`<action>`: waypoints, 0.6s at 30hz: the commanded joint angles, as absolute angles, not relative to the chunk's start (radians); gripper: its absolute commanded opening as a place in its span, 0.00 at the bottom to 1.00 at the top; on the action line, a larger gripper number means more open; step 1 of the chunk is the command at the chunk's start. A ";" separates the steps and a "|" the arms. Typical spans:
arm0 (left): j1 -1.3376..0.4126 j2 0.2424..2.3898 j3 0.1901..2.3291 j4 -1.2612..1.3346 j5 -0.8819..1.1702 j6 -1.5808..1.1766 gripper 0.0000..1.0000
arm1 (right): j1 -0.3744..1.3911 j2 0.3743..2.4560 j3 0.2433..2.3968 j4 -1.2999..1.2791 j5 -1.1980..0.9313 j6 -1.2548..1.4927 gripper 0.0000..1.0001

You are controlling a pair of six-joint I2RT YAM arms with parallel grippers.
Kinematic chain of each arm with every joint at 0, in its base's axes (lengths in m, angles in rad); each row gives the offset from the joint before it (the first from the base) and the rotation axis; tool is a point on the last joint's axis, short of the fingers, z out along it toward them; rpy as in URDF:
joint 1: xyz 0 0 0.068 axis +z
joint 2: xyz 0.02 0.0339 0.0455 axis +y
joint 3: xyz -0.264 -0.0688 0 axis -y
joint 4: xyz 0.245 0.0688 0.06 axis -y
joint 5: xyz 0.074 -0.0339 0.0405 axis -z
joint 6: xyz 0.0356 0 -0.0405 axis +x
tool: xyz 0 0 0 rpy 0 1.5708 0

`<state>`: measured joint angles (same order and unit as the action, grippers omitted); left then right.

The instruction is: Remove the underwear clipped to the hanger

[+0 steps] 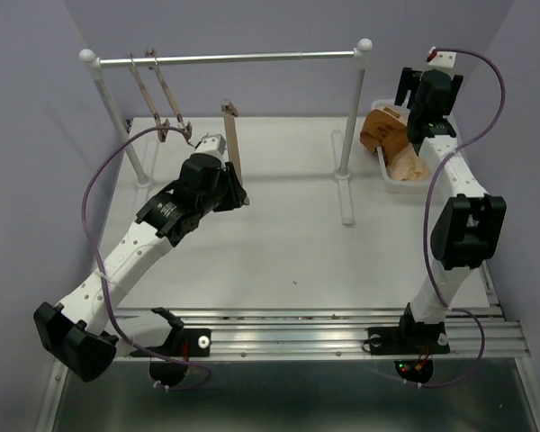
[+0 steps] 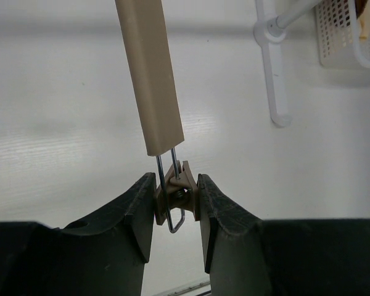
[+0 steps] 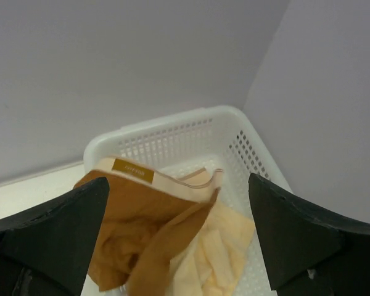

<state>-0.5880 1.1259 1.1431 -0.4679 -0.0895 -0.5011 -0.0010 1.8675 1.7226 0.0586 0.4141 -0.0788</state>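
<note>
The rust-orange underwear (image 3: 142, 228) lies crumpled in the white basket (image 3: 172, 123), partly over a paler peach cloth (image 3: 234, 253). My right gripper (image 3: 179, 185) hangs open just above it, with nothing between its fingers. In the top view the underwear (image 1: 384, 130) hangs over the basket's left rim, left of the right gripper (image 1: 420, 137). The hanger (image 1: 231, 139), a bare light-wood bar, stands nearly upright over the table. My left gripper (image 2: 176, 197) is shut on the clip (image 2: 180, 185) at the lower end of the hanger (image 2: 149, 74). No cloth hangs from it.
A white rail (image 1: 234, 58) on two posts spans the back of the table, and two more wooden clip hangers (image 1: 153, 90) hang at its left end. The rail's right post (image 1: 346, 144) stands between the arms. The basket (image 1: 405, 180) sits at the table's far right.
</note>
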 commanded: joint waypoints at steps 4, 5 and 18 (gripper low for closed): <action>-0.606 1.228 1.389 -0.511 -0.195 -0.404 0.00 | -0.006 1.717 1.632 0.063 0.422 0.046 1.00; -0.606 1.247 1.416 -0.531 -0.222 -0.394 0.00 | -0.006 1.674 1.614 0.061 0.404 0.051 1.00; -0.598 1.589 1.937 -0.667 -0.391 -0.259 0.00 | -0.006 1.407 1.433 0.086 0.204 0.094 1.00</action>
